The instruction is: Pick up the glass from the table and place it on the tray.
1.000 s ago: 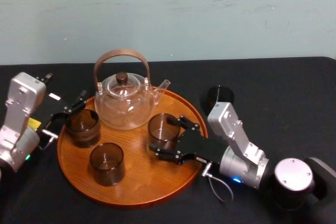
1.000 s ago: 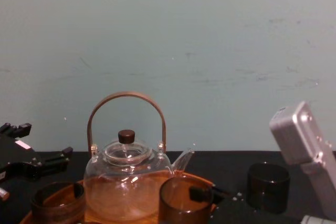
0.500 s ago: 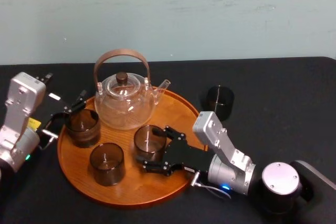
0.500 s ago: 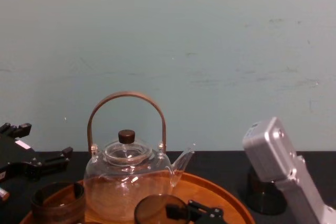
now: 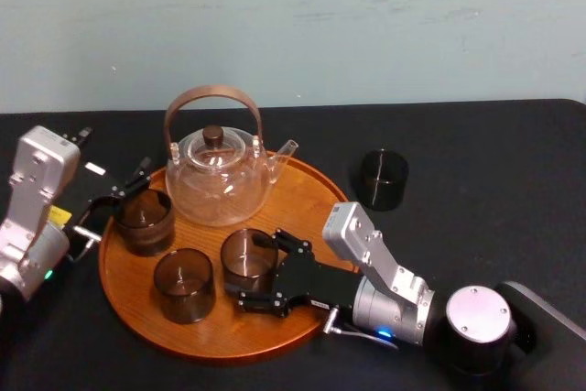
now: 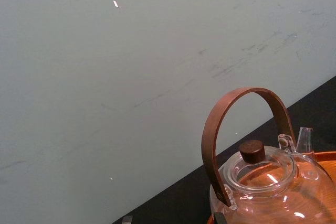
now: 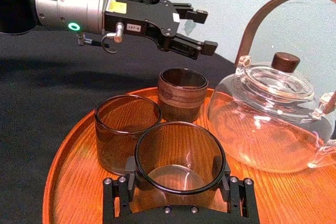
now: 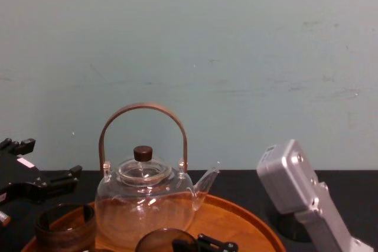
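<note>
My right gripper (image 5: 253,272) is shut on a dark smoky glass (image 5: 249,261) over the middle of the round orange-brown tray (image 5: 307,197), low at its surface. I cannot tell whether the glass touches the wood. In the right wrist view the glass (image 7: 180,162) sits between the black fingers (image 7: 118,192), right next to a second glass (image 7: 126,129). A third, banded glass (image 5: 144,221) stands at the tray's left edge, with my left gripper (image 5: 119,197) open just beside it. One more dark glass (image 5: 382,179) stands on the table to the tray's right.
A glass teapot (image 5: 218,171) with a brown hoop handle stands at the back of the tray, close behind the held glass. The black table (image 5: 494,171) stretches to the right. A pale wall (image 8: 236,57) closes off the back.
My right gripper has carried the glass leftward and toward the front, lower over the tray, ending beside the front glass. The left arm has not moved.
</note>
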